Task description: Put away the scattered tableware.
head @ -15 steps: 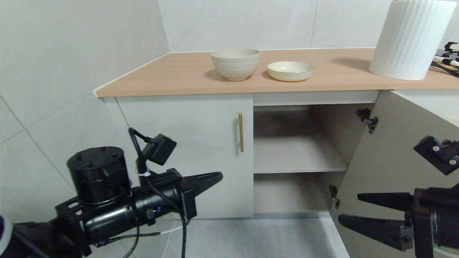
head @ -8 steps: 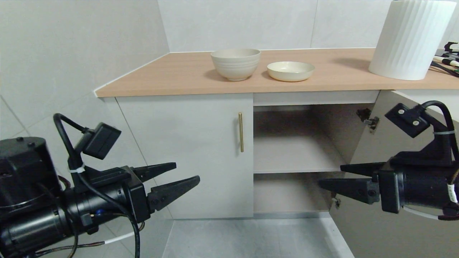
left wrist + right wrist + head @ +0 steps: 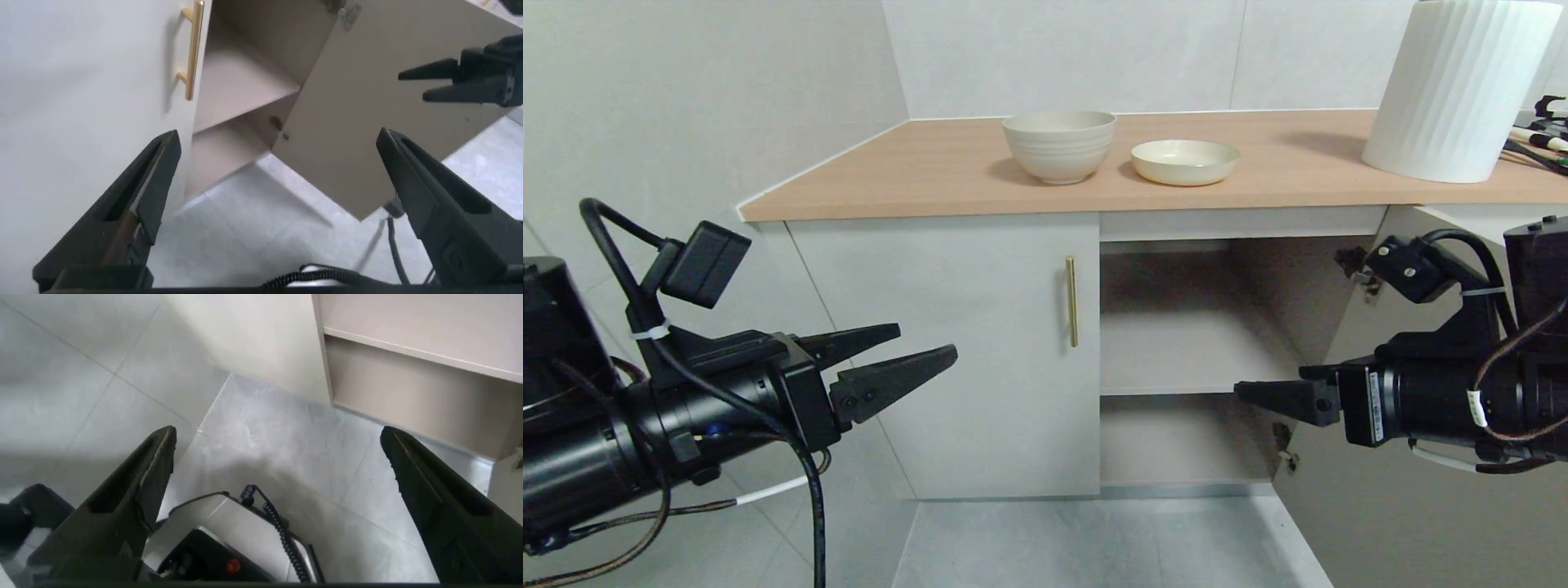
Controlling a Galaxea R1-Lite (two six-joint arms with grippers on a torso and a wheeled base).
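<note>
A deep beige bowl (image 3: 1059,145) and a shallow cream dish (image 3: 1185,161) stand side by side on the wooden countertop (image 3: 915,175). Both grippers are well below the counter, in front of the cabinet. My left gripper (image 3: 927,340) (image 3: 278,135) is open and empty, level with the shut left door (image 3: 964,343) and pointing at it. My right gripper (image 3: 1245,394) (image 3: 278,437) is open and empty too, at the right edge of the open compartment, level with the shelf (image 3: 1192,351). The right gripper (image 3: 425,82) also shows far off in the left wrist view.
The right cabinet door (image 3: 1405,490) stands swung open beside my right arm. A gold handle (image 3: 1072,300) runs down the left door. A tall white ribbed cylinder (image 3: 1462,86) and some pens (image 3: 1543,143) occupy the counter's right end. Tiled wall closes the left side.
My left arm drew back to the left and rose, its fingers now showing apart. My right arm moved left to the open compartment. Bowl and dish have not moved.
</note>
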